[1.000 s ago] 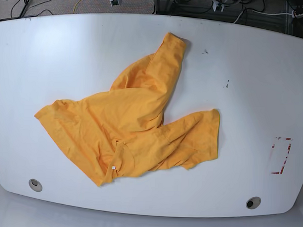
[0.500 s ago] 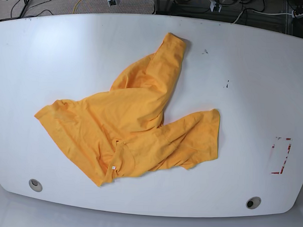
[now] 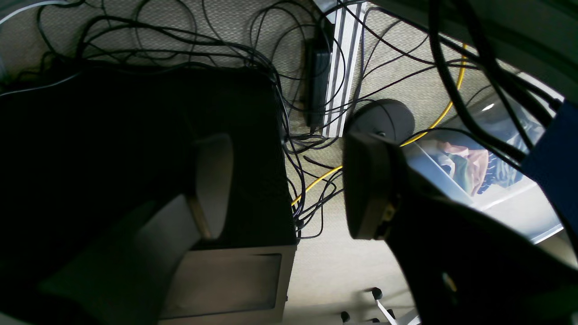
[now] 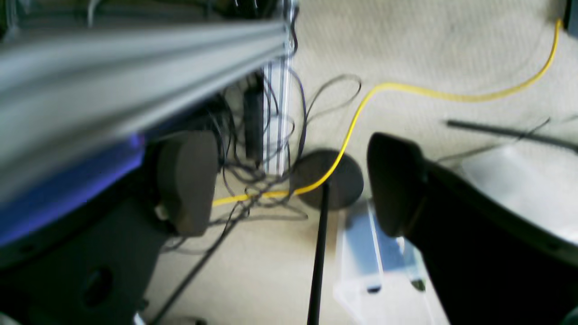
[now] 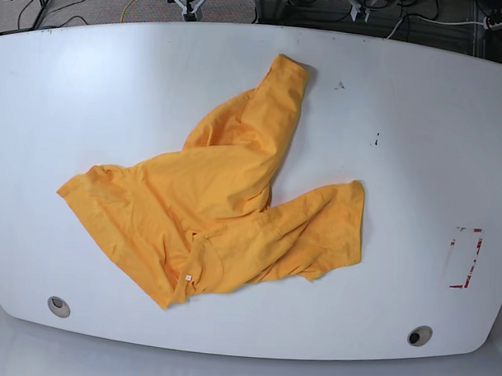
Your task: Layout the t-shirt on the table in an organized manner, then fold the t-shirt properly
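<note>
One t-shirt (image 5: 217, 211), two grommet holes (image 5: 59, 306)

Left gripper (image 3: 289, 185) and right gripper (image 4: 293, 183), jaws apart, empty.

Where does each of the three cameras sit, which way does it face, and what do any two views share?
Base: overhead, looking down on the t-shirt crumpled on the table; no arm over it.
Left wrist: on the left gripper, facing floor cables; open jaws show.
Right wrist: on the right gripper, facing floor; open jaws show.
Shared: both wrist views show the yellow cable and round black base.
</note>
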`<act>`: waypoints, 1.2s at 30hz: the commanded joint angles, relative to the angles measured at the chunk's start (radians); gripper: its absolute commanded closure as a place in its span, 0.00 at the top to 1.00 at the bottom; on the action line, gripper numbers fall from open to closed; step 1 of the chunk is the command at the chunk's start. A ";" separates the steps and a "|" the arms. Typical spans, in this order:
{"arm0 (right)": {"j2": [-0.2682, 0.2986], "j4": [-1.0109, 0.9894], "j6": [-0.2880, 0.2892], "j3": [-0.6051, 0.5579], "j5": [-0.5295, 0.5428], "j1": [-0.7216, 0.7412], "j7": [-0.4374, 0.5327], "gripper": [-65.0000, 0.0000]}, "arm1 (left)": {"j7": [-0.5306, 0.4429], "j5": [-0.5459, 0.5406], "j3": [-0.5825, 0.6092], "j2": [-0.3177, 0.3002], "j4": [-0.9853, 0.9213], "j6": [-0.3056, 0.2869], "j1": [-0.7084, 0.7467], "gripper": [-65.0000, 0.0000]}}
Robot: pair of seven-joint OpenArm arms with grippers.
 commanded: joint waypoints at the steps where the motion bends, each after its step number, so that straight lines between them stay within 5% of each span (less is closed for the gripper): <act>1: 0.002 0.007 0.004 0.001 -0.003 -0.006 0.005 0.77 | -0.004 -0.003 0.000 -0.003 -0.002 -0.003 0.010 0.54; 14: 0.002 0.168 -0.001 0.001 -0.003 -0.147 0.094 0.77 | -0.058 -0.007 -0.001 -0.003 0.086 -0.007 0.076 0.54; 28: 0.000 0.499 -0.002 0.003 0.006 -0.370 0.094 0.77 | -0.070 -0.015 -0.004 0.006 0.567 -0.007 0.361 0.54; 36: 0.000 0.688 -0.002 0.003 0.008 -0.503 0.091 0.77 | -0.070 -0.118 -0.004 -0.003 0.822 -0.007 0.533 0.54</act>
